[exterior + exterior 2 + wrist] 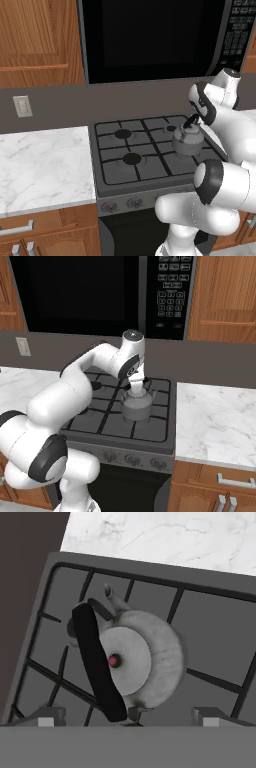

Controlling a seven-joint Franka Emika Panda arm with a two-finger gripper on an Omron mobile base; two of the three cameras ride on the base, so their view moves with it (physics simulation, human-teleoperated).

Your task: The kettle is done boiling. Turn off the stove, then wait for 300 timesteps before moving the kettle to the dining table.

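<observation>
Left base view: the kettle [187, 140] is seen on the stove [145, 155], on its right side, partly hidden by the white arm; the gripper is seen above the kettle.

Right base view: the hand is held directly above the kettle [137, 406], which is set on the grates of the stove [120, 421]; the fingers cannot be made out.

Hand view: the gripper [128, 718] is spread wide, its tips kept apart either side of the kettle [145, 659], nothing being held. The black handle [97, 664] is seen tilted beside the lid knob [114, 660].
</observation>
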